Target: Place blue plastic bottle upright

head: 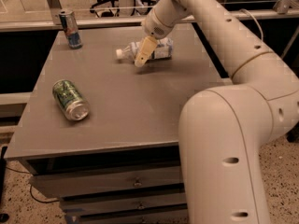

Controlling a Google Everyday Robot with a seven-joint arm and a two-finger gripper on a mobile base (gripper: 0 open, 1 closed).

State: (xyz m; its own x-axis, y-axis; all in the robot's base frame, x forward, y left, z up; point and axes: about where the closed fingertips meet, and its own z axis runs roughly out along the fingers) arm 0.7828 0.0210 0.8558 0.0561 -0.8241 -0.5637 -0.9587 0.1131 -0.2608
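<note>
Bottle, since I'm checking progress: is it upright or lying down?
Lying down. The bottle rests on its side on the table, cap pointing left; the gripper hangs over its middle.

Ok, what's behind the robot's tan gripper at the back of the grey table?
The small clear plastic bottle lies on its side there, white cap pointing left. The gripper covers its upper body, so contact is hidden.
</note>
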